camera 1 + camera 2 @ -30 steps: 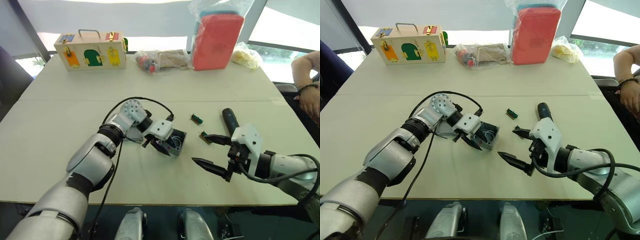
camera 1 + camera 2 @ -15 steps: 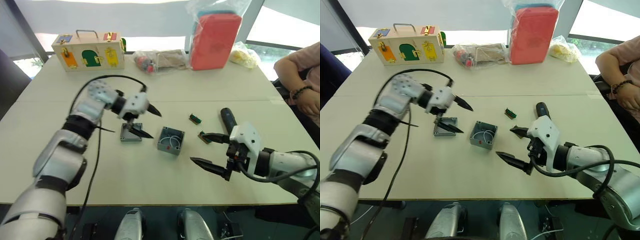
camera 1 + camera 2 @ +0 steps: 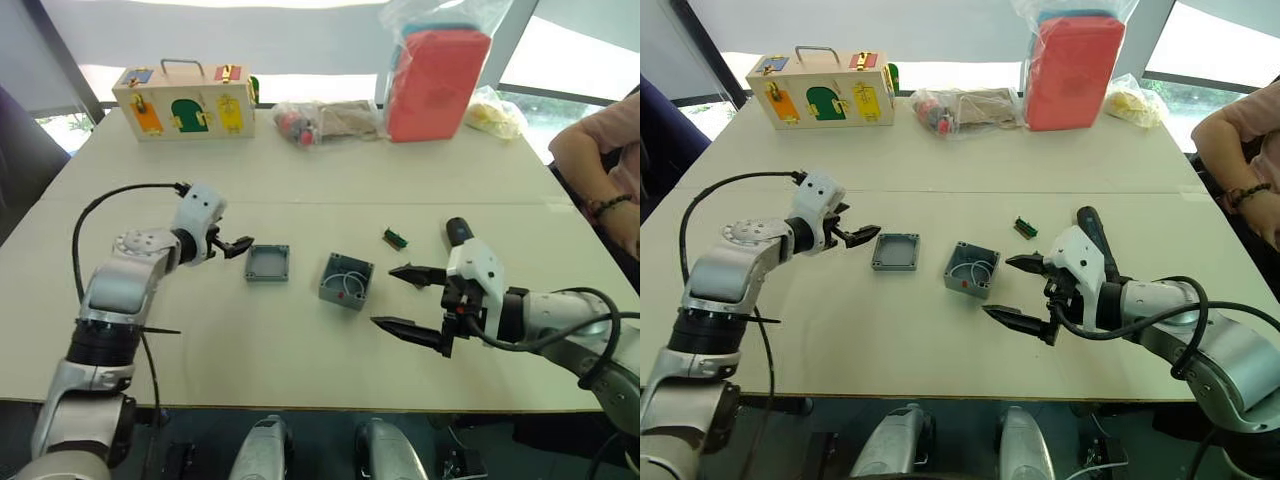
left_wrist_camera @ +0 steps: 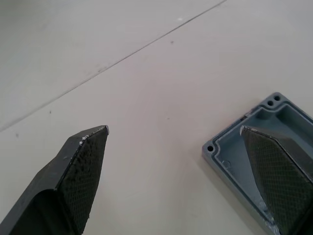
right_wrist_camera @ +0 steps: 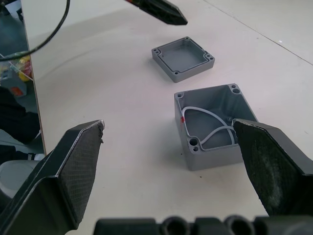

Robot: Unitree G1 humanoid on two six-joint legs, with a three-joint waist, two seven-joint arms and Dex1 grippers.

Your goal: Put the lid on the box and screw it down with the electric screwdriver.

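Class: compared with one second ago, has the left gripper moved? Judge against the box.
Yes. The left gripper has drawn back leftward from the box, past the lid, and now hangs open just left of the lid.

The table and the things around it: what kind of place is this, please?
Probably a lab or test room by windows, set up for manipulation practice. The pale table holds a wooden latch box, bagged items and a red pack in plastic. A person's arm rests at the table's edge.

On the desk [image 3: 300,350], the lid [image 3: 268,263] lies rim-up just beside the open box [image 3: 346,282]. The left hand [image 3: 240,245] hovers near the lid, its fingers parted; the right hand [image 3: 408,298] gapes wide beside the box, the electric screwdriver [image 3: 459,232] behind it.
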